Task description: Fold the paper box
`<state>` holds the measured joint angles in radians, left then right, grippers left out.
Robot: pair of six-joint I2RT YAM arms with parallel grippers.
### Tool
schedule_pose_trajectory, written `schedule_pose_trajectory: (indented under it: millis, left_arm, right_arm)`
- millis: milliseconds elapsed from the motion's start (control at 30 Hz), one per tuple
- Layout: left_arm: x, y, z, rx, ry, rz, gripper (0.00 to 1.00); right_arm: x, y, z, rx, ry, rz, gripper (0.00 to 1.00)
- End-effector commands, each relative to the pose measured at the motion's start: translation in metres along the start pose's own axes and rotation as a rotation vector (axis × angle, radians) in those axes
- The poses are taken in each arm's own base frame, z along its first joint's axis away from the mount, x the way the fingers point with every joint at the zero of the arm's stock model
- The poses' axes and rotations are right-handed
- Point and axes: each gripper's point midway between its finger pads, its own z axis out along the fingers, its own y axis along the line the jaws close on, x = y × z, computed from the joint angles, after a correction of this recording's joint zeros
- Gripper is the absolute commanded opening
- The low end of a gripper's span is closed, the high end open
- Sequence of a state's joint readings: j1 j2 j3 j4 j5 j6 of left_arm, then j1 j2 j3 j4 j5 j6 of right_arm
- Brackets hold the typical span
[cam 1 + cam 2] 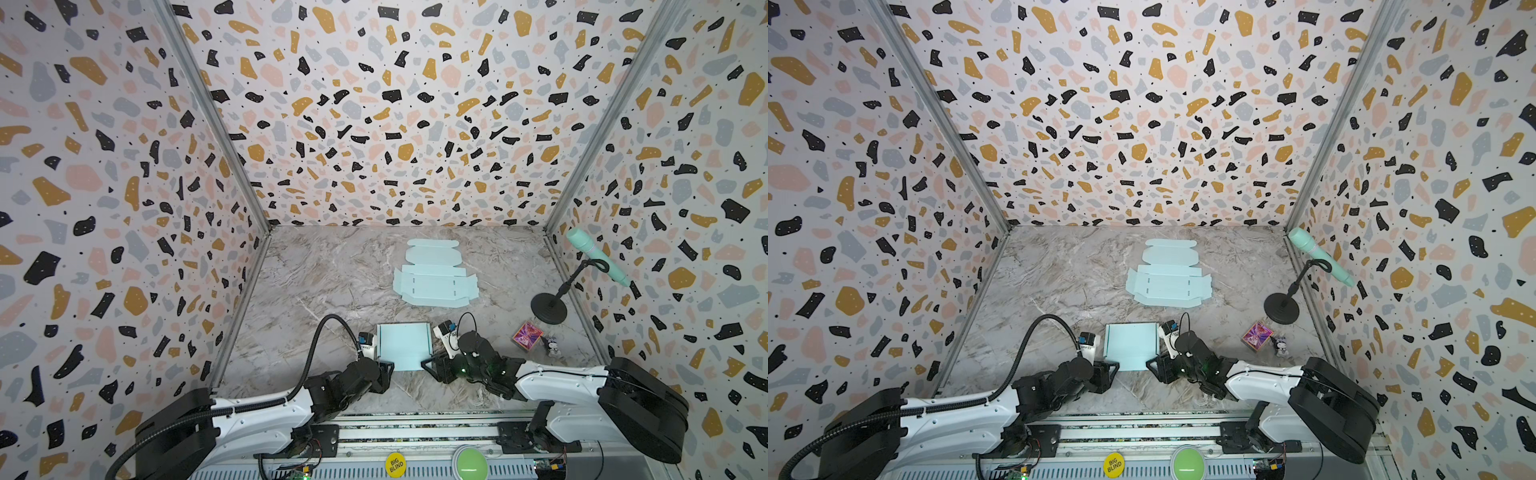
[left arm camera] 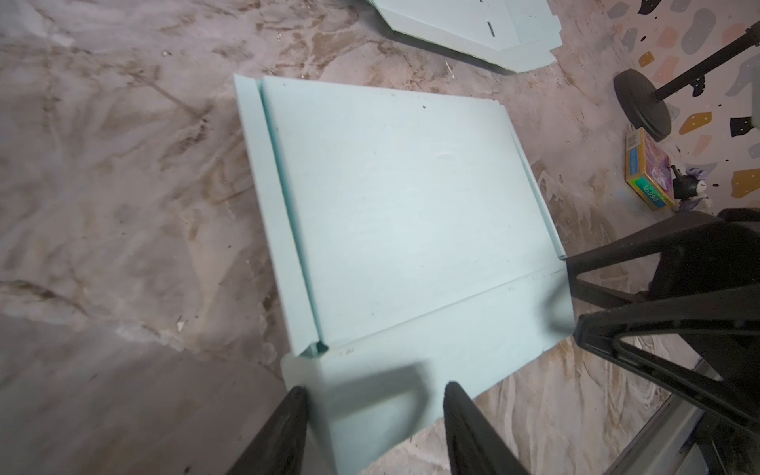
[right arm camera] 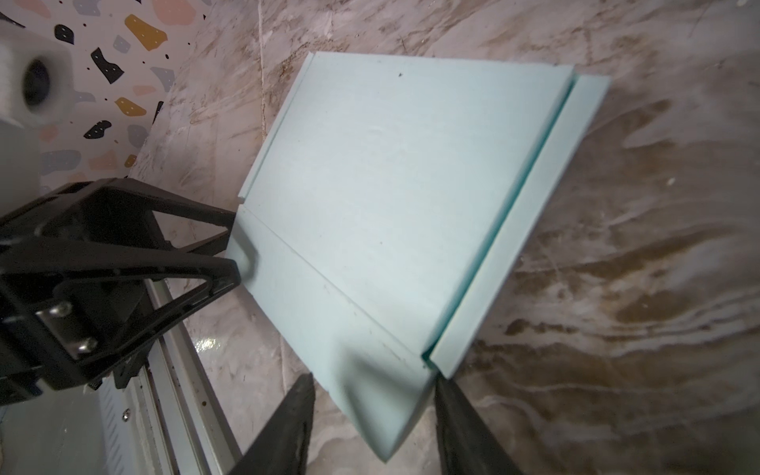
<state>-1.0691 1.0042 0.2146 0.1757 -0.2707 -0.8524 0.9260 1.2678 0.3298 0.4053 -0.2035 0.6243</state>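
Observation:
The pale blue paper box (image 1: 404, 345) (image 1: 1130, 345) lies near the table's front, with narrow side walls folded up and a flat front flap (image 2: 432, 349) (image 3: 329, 329). My left gripper (image 1: 383, 371) (image 1: 1108, 370) (image 2: 374, 392) (image 3: 235, 246) is open at the flap's left end, its fingertips spread along that edge. At the flap's right end my right gripper (image 1: 432, 365) (image 1: 1154, 365) (image 3: 372, 382) (image 2: 573, 292) is also open, straddling the near corner. One of its fingers (image 3: 446, 395) touches the corner under the side wall.
A second box blank (image 1: 434, 274) (image 1: 1169, 274) lies unfolded farther back. At the right stand a mint microphone (image 1: 596, 257) on a black stand (image 1: 548, 307), a small colourful carton (image 1: 527, 336) and a figurine (image 1: 552, 347). A green button (image 1: 471, 463) sits on the front rail.

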Motion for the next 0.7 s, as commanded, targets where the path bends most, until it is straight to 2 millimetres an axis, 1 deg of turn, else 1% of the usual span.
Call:
schedule_pose_trajectory:
  millis: [0, 133, 233, 300, 500, 667]
  left_arm:
    - [-0.008, -0.014, 0.000, 0.054, -0.031, -0.007, 0.54]
    - [-0.005, -0.011, 0.002, 0.037, -0.022, -0.002, 0.52]
    - [-0.003, -0.004, 0.003, 0.017, -0.027, -0.005, 0.50]
    - [-0.004, 0.000, 0.003, -0.001, -0.041, -0.008, 0.48]
    - [-0.007, 0.005, 0.003, -0.024, -0.057, -0.006, 0.45]
    - [-0.006, 0.011, 0.004, -0.050, -0.061, 0.001, 0.43]
  right_arm:
    - [-0.006, 0.011, 0.002, -0.027, -0.017, -0.010, 0.48]
    - [-0.007, 0.013, 0.004, -0.032, -0.018, -0.012, 0.47]
    - [-0.004, 0.010, 0.005, -0.019, -0.016, -0.011, 0.46]
    - [-0.004, 0.009, 0.006, -0.018, -0.014, -0.011, 0.45]
    - [-0.002, 0.006, 0.007, -0.009, -0.011, -0.011, 0.44]
    - [-0.004, 0.004, 0.005, 0.001, -0.021, -0.009, 0.42]
